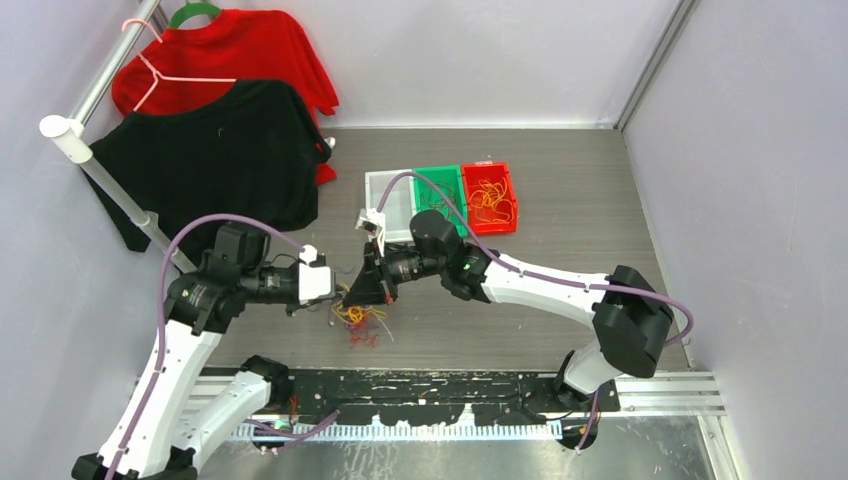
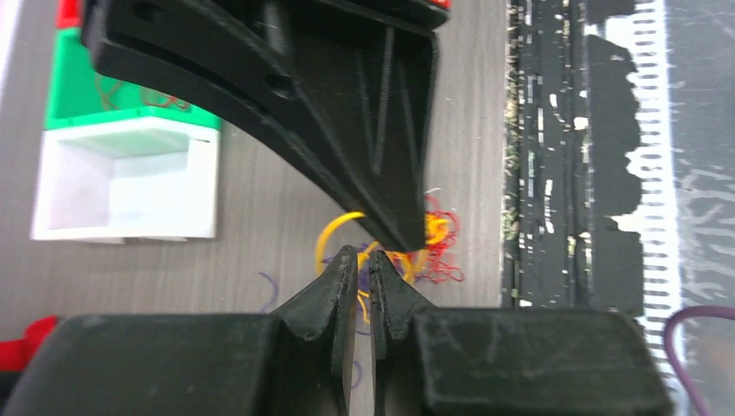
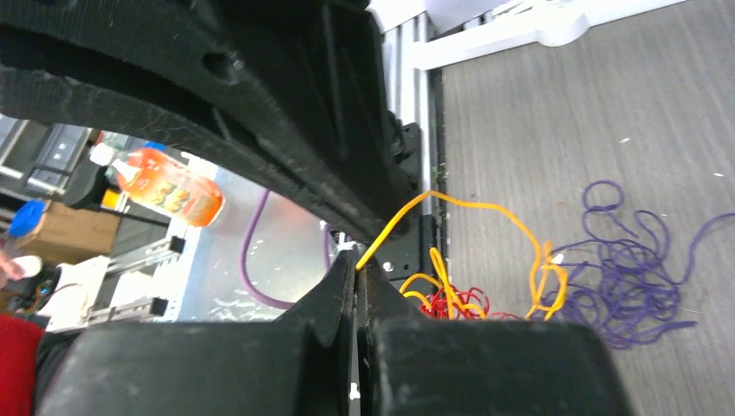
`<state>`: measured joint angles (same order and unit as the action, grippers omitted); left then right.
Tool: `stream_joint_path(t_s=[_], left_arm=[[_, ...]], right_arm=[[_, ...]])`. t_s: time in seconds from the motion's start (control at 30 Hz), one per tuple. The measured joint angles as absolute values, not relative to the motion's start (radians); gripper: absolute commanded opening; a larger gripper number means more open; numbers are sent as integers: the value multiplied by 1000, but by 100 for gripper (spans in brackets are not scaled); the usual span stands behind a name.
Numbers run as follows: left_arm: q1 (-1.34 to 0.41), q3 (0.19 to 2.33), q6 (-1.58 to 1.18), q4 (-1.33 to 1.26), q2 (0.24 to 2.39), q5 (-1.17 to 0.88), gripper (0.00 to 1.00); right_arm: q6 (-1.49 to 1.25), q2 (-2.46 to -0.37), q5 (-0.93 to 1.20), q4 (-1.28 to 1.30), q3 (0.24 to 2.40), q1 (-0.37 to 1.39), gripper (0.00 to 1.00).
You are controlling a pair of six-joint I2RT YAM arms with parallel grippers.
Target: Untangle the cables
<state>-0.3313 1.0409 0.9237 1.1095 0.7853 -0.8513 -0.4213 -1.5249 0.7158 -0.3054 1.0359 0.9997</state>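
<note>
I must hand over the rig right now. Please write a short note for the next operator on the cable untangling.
Right gripper: shut on one orange cable that runs back into the tangle.
Left gripper: jaws almost closed at the tangle; a grip is not certain.
Cables: orange, red and purple tangle on the table between the grippers; some orange strands lie in the red bin.
Done: little; the tangle is not yet apart.
Left: free the held orange cable, then the rest.
</note>
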Motion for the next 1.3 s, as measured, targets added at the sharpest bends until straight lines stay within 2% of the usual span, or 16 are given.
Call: stream_joint_path(t_s=[0.07,0.17,0.27,0.3,0.47,0.63,0.77,0.87,0.97,1.1,1.2,1.3], left_arm=[[-340,1028,920,1061,764,-832,21],[-352,1023,921,1014,748,-804,25],[-354,1023,929,998,749,-790,49],[-355,1023,933,999,754,-785,53],[-363,1024,974,1006,775,-770,54],[-365,1024,1004,1007,761,-759,50],[-370,1024,999,1006,754,-765,40],[-380,1024,976,1000,752,-773,24],[-386,1024,939,983,753,-780,1],[-387,1020,859,898,736,-777,0],[-389,1010,771,797,725,-759,0],[-393,1009,696,716,727,-725,0]], right_arm=[[-435,-1526,738,-313,1036,1005,2],[-459,-1526,767,-336,1036,1010,2],[-474,-1526,787,-346,1036,1010,2],[-479,-1526,793,-349,1036,1010,2],[-496,-1525,815,-351,1036,1010,2],[-501,-1525,825,-351,1034,1010,2],[-508,-1525,826,-352,1034,1010,5],[-533,-1528,825,-377,1034,1010,8],[-576,-1534,817,-456,1024,1010,11],[-668,-1562,793,-608,997,1008,22],[-751,-1599,769,-729,977,1006,39],[-825,-1642,713,-852,963,1006,43]])
